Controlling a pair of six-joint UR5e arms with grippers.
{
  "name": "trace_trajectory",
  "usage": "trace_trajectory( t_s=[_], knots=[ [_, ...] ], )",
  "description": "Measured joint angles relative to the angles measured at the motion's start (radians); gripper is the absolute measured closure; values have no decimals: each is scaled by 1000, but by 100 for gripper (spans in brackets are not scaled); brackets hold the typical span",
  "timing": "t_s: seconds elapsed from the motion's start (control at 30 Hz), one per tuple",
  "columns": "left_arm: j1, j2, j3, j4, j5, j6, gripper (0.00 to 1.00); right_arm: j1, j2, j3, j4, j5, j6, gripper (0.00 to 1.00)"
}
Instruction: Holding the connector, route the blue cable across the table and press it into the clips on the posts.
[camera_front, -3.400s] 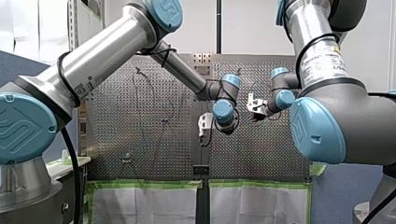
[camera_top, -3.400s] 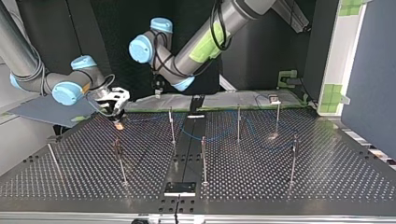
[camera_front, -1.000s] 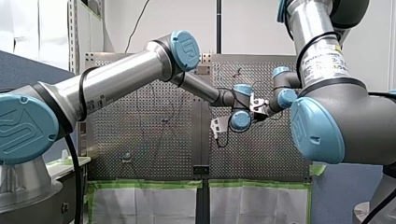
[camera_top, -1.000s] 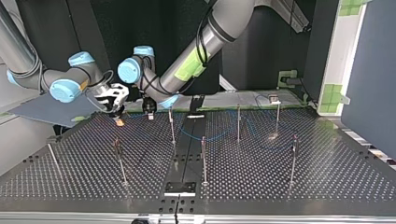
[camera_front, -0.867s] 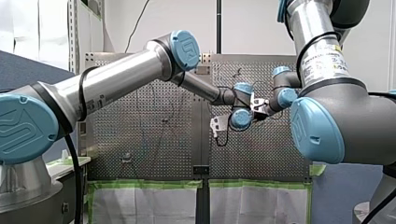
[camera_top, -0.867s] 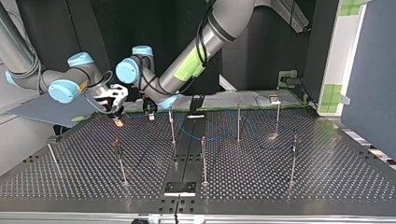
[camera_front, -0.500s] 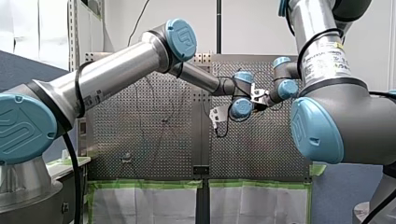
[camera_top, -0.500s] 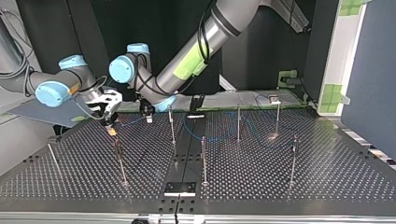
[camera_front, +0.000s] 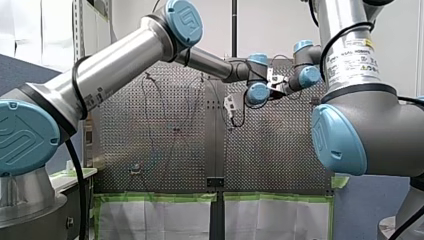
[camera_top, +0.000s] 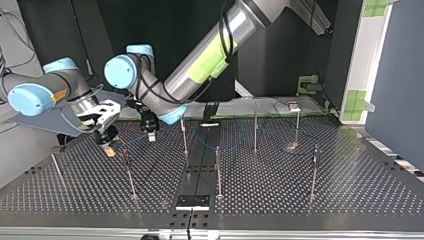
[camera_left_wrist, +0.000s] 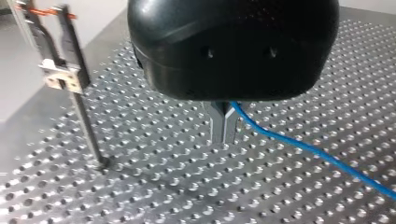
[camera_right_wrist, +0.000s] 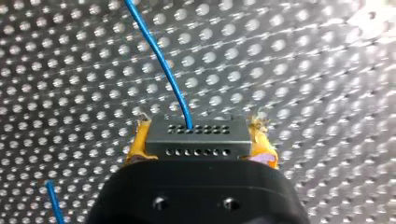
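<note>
So, reading first: some writing is showing up on a white label (camera_front: 350, 59) wrapped around my right arm (camera_front: 365, 125) in the front view. It's got a yellow warning triangle on it, and the print is coming out too small for me to read.

My right gripper (camera_right_wrist: 200, 136) is clamping the connector (camera_right_wrist: 194, 140), a dark block with two rows of holes, between its yellow pads (camera_right_wrist: 262, 142). The blue cable (camera_right_wrist: 163, 65) is running out of the connector's upper row and away over the table (camera_top: 300, 195). My left gripper (camera_left_wrist: 223, 137) is squeezing its metal fingers together on that same cable, with a post (camera_left_wrist: 86, 126) carrying a pale clip (camera_left_wrist: 60, 80) standing off to one side of it.

Compared with earlier, both grippers are sitting further toward the top view's left and nearer its camera. The connector is now hanging low over the table's left part there.
</note>
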Motion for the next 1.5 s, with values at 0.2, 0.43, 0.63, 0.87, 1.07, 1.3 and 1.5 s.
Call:
trace_trajectory(
  t_s=[0.2,0.43,0.63,0.87,1.07,1.3,1.5],
  knots=[
    [0,14,6,1,0,5,100,0,-27,-19,26,-2,5,100],
    [1,37,22,2,0,15,100,0,-52,-41,45,-8,18,100],
    [10,51,29,3,0,21,100,0,-67,-57,57,-9,21,100],
    [16,52,46,2,2,23,100,0,-76,-81,71,-10,26,100],
    [21,52,62,0,2,27,100,0,-80,-98,77,-10,29,100],
    [15,52,72,-34,0,26,100,0,-81,-102,87,-17,27,100],
    [-9,52,67,-80,-1,28,100,0,-84,-102,96,-18,23,100]
  ],
)
